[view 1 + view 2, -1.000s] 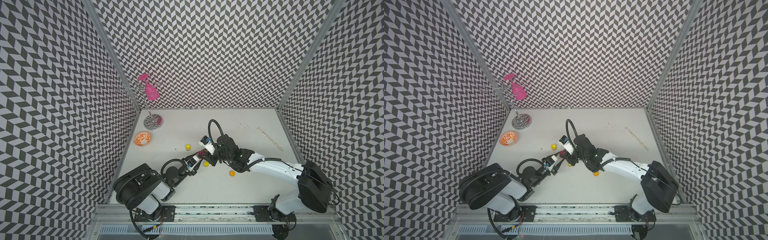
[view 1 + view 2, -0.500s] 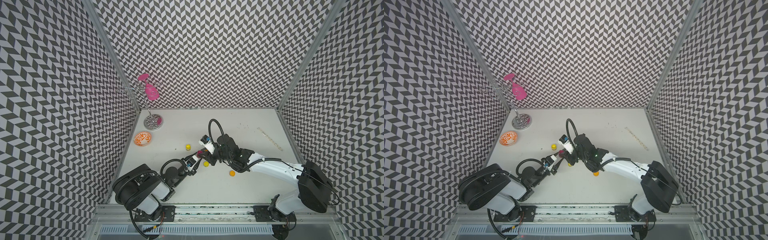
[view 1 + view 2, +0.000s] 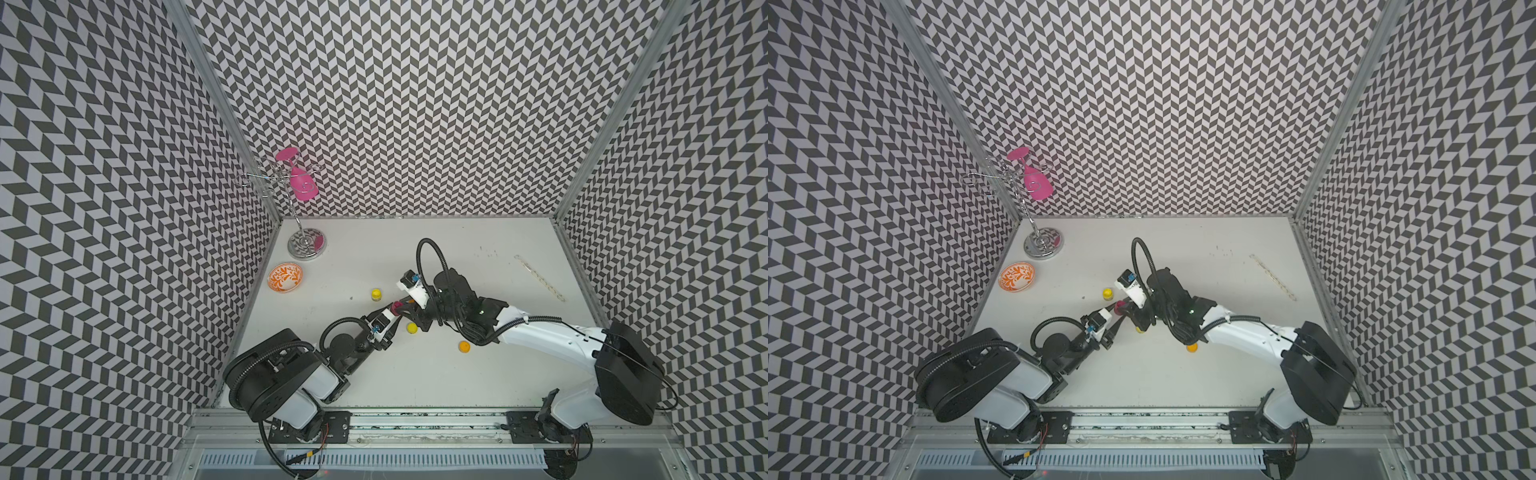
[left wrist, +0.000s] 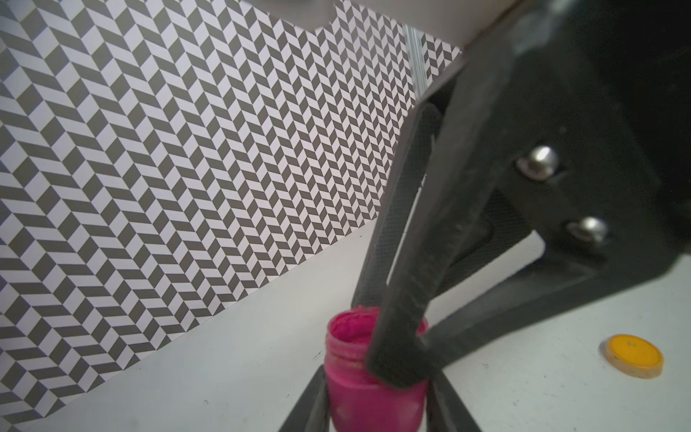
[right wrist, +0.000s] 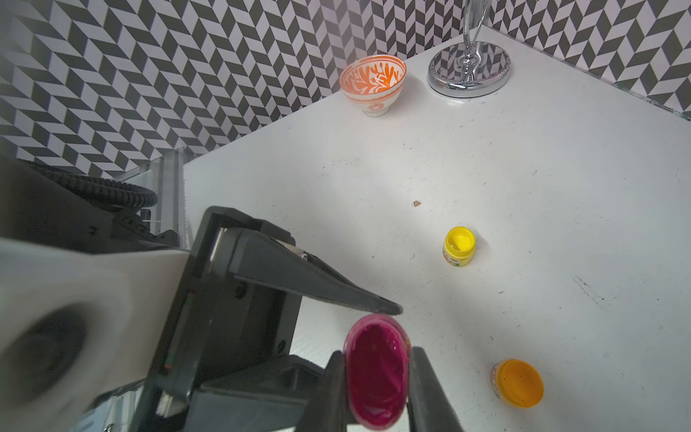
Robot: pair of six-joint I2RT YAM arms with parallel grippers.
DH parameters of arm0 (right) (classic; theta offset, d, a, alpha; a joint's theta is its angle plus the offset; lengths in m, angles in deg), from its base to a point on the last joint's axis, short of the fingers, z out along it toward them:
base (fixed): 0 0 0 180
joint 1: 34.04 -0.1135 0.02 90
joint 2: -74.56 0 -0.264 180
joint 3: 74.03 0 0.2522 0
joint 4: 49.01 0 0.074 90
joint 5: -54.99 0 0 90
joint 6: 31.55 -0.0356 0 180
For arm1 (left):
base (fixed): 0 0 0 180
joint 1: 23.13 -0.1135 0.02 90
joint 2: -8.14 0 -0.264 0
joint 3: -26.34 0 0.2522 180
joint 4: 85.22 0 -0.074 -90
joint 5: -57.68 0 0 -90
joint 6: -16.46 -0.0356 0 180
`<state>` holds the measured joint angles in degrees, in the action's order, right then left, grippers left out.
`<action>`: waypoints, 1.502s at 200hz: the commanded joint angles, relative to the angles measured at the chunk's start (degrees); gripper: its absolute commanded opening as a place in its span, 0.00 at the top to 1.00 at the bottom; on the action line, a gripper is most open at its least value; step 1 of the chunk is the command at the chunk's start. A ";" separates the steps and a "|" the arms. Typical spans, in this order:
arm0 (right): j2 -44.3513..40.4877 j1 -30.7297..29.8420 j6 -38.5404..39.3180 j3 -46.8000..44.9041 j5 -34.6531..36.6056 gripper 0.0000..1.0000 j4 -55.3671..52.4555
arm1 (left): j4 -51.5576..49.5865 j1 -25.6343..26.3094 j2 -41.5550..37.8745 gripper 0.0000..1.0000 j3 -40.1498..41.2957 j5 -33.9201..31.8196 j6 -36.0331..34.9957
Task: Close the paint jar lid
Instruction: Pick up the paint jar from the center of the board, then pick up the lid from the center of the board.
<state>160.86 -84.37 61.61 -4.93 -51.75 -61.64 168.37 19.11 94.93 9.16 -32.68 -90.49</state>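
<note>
- The paint jar (image 4: 355, 389) is held roughly upright in the air above mid-desk (image 5: 523, 168), between both arms. The right gripper (image 5: 377, 355) reaches down and is clamped narrowly on its neck.
- The left gripper (image 4: 375, 377) flanks the jar's body. I cannot tell whether it grips firmly.
- The jar is small, magenta and open, with a paint-smeared rim. No matching lid is visible.

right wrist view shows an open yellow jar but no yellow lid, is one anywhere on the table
observer: Yes, a yellow lid lies flat on the table, close beside the left hand and out of your frame.
operator: i see just one left finger at the pink jar, where's the other
observer: The left wrist view shows both fingers of that hand flanking the pink jar, one against each side of its body.
</note>
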 commanded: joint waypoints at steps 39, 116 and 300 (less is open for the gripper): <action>0.97 -1.09 -0.10 0.22 -0.41 0.76 3.77 | 18.65 0.04 -1.73 0.71 0.78 1.91 -1.11; -4.77 -0.57 0.05 -1.99 9.69 0.39 3.03 | 16.30 -0.03 -1.18 0.71 0.20 1.84 -2.45; 7.09 15.70 -7.57 4.46 33.56 0.45 -17.95 | 14.84 0.21 -7.83 0.68 2.35 21.31 0.25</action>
<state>165.67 -68.43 55.18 -3.45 -23.14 -73.05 168.39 18.89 85.24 10.32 -17.38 -91.47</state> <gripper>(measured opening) 0.565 0.340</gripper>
